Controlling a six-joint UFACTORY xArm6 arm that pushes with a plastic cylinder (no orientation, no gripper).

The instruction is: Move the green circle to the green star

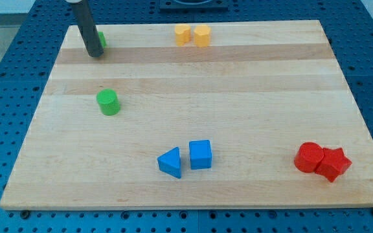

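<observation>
The green circle [108,102], a short green cylinder, stands on the wooden board [238,97] at the view's left, about mid-height. A second green block [101,40], mostly hidden behind the rod, sits near the board's top left corner; its shape cannot be made out. My tip [96,54] rests on the board right at that hidden green block, on its lower left side. The tip is well above the green circle in the view, with bare board between them.
Two yellow blocks [182,34] [202,36] sit side by side at the top edge. A blue triangle [170,162] and a blue cube [200,155] lie at bottom centre. Two red blocks [309,157] [334,163] touch at bottom right.
</observation>
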